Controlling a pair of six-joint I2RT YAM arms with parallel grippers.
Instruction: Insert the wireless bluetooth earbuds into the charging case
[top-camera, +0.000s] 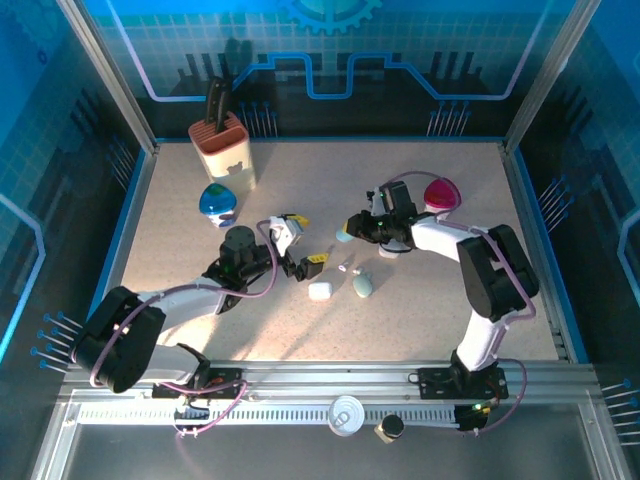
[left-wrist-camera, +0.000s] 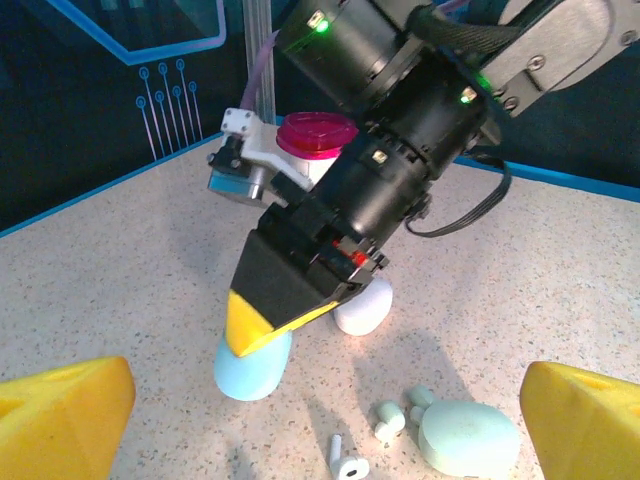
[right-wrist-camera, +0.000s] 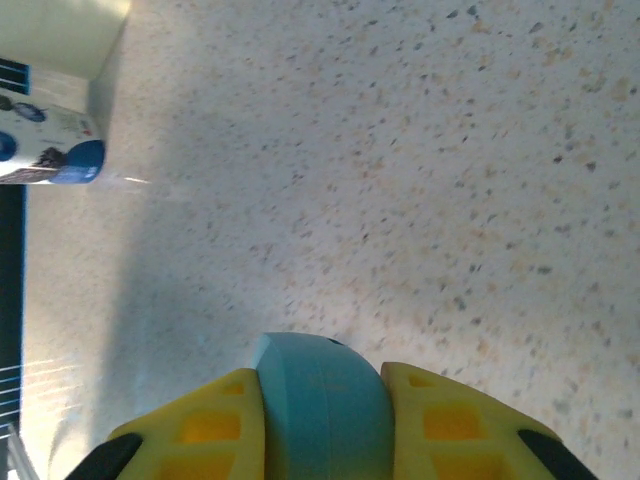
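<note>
Tools at mid-worktop: one spread, one pinching a case.

Left tool stands spread wide with nothing between its yellow fingertips. The right tool is pressed in on a pale blue case, one yellow pad on each flank, and the case's lower end meets the worktop. A white earbud lies loose on the worktop just ahead of the left tool, near a mint case and well clear of the gripped one. The left arm lies low, reaching from its base toward the middle. The right arm is bent at the elbow with its forearm running leftward, and its tool slants moderately down.
</note>
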